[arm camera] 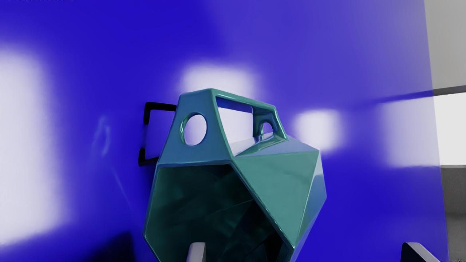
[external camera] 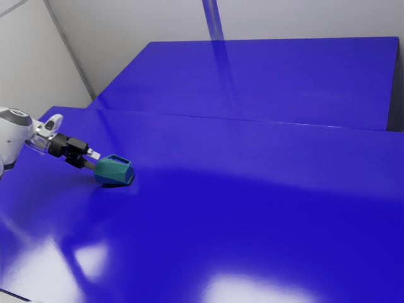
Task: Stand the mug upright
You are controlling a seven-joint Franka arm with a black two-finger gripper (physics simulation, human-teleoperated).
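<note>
The gripper (external camera: 92, 160) is at the exterior view's left, reaching to the near end of a teal faceted mug (external camera: 113, 171). That mug lies on its side on the blue table, its mouth facing the hand and its handle uppermost. In the wrist view the mug (arm camera: 276, 178) shows its dark hollow inside and the handle above it. My gripper (arm camera: 304, 253) is open there, one fingertip (arm camera: 197, 251) in front of the mug's mouth and the other out beyond its side wall. Whether either finger touches the mug cannot be told.
The glossy blue table (external camera: 252, 189) stretches toward the exterior view's right with bright reflections on it. Behind it lies another blue surface (external camera: 265, 79) against pale walls. A table edge appears beside grey floor in the wrist view.
</note>
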